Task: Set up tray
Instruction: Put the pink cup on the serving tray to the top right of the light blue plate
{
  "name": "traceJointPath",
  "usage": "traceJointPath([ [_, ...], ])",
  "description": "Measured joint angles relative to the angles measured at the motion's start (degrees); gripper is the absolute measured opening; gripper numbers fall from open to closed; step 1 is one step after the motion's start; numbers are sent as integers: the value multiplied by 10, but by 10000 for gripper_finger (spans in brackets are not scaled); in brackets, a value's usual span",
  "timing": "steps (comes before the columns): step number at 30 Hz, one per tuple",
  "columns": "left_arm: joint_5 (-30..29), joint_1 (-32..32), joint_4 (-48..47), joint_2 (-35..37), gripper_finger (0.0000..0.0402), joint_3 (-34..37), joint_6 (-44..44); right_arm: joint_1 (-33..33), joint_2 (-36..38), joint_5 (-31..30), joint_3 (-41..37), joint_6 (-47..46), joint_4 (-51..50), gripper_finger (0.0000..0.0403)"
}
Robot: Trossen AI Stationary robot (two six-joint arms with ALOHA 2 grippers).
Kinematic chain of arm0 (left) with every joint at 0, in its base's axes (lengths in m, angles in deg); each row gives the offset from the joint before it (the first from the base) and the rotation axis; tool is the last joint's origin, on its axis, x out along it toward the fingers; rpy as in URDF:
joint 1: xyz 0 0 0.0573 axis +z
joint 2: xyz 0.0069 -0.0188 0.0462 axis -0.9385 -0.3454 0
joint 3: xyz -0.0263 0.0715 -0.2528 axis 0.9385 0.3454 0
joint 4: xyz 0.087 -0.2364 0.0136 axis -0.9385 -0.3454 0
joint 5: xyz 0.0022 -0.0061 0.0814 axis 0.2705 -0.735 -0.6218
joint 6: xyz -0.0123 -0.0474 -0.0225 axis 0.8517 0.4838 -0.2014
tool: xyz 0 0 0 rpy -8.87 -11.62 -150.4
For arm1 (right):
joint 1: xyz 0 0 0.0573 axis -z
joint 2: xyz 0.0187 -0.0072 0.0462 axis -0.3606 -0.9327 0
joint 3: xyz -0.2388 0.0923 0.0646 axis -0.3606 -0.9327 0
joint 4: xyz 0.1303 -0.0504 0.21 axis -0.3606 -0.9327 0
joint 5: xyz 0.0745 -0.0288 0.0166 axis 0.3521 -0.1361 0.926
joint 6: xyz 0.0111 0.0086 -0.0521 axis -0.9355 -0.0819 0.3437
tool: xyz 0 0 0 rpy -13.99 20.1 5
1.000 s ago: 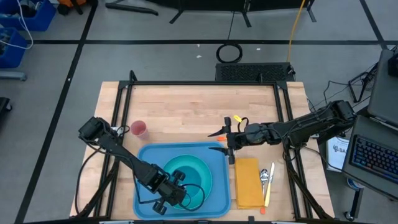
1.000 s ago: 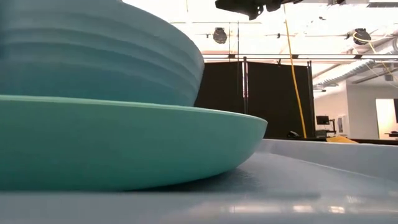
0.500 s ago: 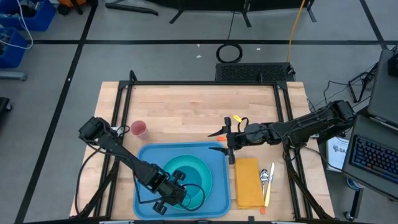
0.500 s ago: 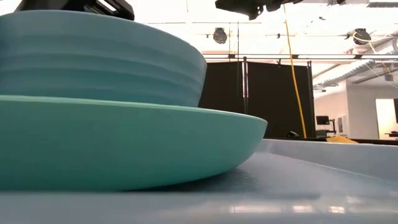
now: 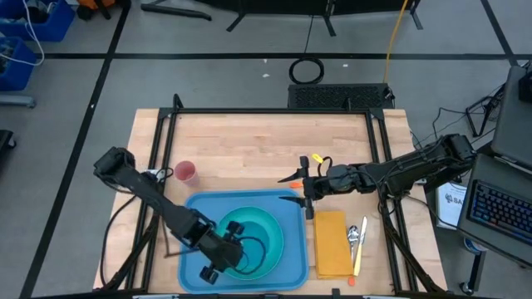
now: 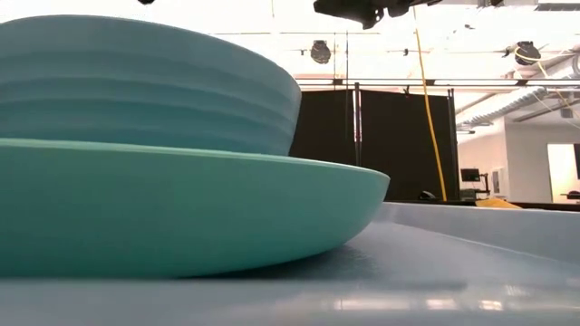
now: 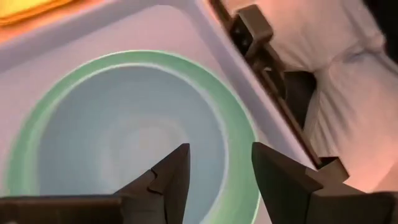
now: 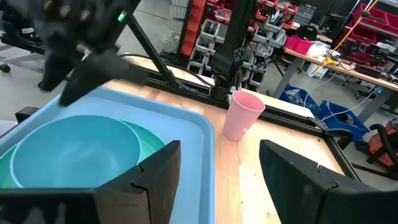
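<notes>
The blue tray (image 5: 198,257) lies at the table's near edge. On it rests a teal plate (image 5: 278,237) by its base, and a teal bowl (image 5: 253,241) sits upright in the plate; the low view shows the bowl (image 6: 136,91) on the plate (image 6: 199,208). My left gripper (image 5: 235,252) hangs open just above the bowl (image 7: 118,143), touching nothing, its fingers (image 7: 177,171) pointing steeply down. My right gripper (image 5: 295,189) hovers open over the tray's far right corner (image 8: 189,127), holding nothing.
A pink cup (image 5: 185,172) stands upright left of the tray's far side. Right of the tray lies a yellow-orange napkin (image 5: 331,242) with a spoon (image 5: 353,235) and a yellow-handled utensil (image 5: 360,253) beside it. Bare wood stretches across the table's far half.
My left gripper has opened, letting go of the bowl, and has risen up and out of the low view. The bowl has settled level into the plate and stays there. My right arm has kept still.
</notes>
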Motion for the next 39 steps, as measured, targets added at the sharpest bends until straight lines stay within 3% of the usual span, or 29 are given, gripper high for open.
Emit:
traceJointPath([
  [8,-201,-1,-224,95,177,0,145,0,0,0,0,0,-4,210],
  [10,-225,5,-269,112,177,0,180,0,0,0,0,0,-3,210],
  [18,-247,37,-418,151,177,0,250,0,0,0,0,0,-3,210],
  [28,-269,55,-473,221,177,7,268,0,0,0,0,0,-4,210],
  [39,-225,116,-478,380,177,155,326,0,0,2,0,0,-4,210],
])
